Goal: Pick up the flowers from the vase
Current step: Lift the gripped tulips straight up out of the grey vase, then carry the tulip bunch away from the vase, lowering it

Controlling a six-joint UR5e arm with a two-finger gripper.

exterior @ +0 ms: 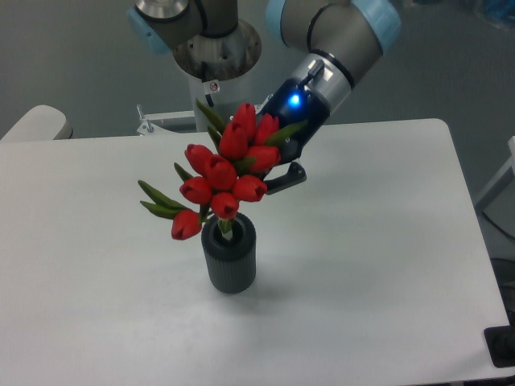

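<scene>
The wide white rectangular desk [378, 265] is carrying everything, with the grey-and-light-blue jointed UR5e arm [338, 32] reaching down over it from the back. Its dark gripper with the blue light [269, 178] is sitting behind the upper part of the bunch of red closed tulip buds with narrow dark green leaves [223, 182]; one dark finger is showing just right of the buds, the rest is hidden, so I cannot tell for sure how the jaws are standing, though they are probably clamping the stems since the bunch is hanging tilted toward the arm. The flowers are sitting above the short dark grey ribbed cylinder vase [229, 259], which is standing upright near the desk's middle; the lowest stem part is reaching into the hollow top, so the bunch is not yet clear of it. Judged step: lifting out, nearly done. To do it well the pull should be going along the stem line, mostly straight up, not sideways, so the stems are not dragging on the rim and tipping the light vase. Grip needs holding firm, because the bunch is wider than the vase mouth and leaning left, so a loose stem could be slipping out.
</scene>
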